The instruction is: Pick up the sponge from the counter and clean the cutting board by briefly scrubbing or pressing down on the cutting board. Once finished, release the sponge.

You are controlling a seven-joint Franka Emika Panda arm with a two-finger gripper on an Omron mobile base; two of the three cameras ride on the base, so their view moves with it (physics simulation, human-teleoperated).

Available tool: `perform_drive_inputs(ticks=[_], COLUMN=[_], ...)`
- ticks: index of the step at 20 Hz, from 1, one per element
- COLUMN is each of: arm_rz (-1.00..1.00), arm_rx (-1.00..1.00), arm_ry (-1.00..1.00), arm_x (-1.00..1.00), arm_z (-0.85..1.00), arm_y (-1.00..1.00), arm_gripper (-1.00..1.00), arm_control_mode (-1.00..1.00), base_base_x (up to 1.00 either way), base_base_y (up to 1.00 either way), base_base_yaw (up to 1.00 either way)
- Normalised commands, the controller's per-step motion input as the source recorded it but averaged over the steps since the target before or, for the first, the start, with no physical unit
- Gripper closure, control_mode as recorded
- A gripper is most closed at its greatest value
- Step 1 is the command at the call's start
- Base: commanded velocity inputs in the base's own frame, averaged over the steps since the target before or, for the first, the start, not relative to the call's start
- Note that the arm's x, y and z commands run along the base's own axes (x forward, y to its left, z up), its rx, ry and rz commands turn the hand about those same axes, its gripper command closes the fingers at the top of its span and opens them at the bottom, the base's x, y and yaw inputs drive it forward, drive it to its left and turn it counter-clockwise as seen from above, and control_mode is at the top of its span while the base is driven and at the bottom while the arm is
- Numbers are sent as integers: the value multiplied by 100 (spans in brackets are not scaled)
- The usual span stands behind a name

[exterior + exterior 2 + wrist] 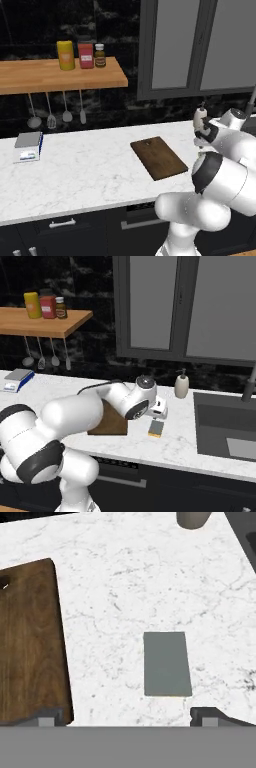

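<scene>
The sponge (pixel 167 663) lies flat on the white marble counter (pixel 90 170), grey scouring side up, its yellow body showing from the side (pixel 156 428). The dark brown cutting board (pixel 159 157) lies to its left with a strip of bare counter between them; in the hand view the cutting board (pixel 30 642) fills the left edge, and in the right base view the arm hides part of the cutting board (pixel 112 425). My gripper (pixel 129 717) hovers just above the sponge, open, with nothing between its fingers. From the right base camera, the gripper (pixel 159 409) hangs over the sponge's far end.
A soap dispenser (pixel 181 385) stands behind the sponge, and the sink (pixel 225 426) with its faucet (pixel 248 386) lies to the right. A grey-and-white box (pixel 28 146) sits at the counter's far left. A wooden wall shelf (pixel 60 75) carries jars, with utensils hanging below.
</scene>
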Motion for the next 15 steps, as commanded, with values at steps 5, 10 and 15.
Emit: perform_drive_inputs(ticks=[5,10,15], arm_rz=[6,8,2], arm_rx=[-4,0,2], arm_ry=[0,0,1], arm_x=[-22,-40,-58], arm_z=[95,100,100], arm_y=[100,100,84], arm_gripper=[-100,-100,-100], arm_control_mode=[-100,-100,-100], base_base_x=[0,0,0], base_base_y=[0,0,0], base_base_yaw=[0,0,0])
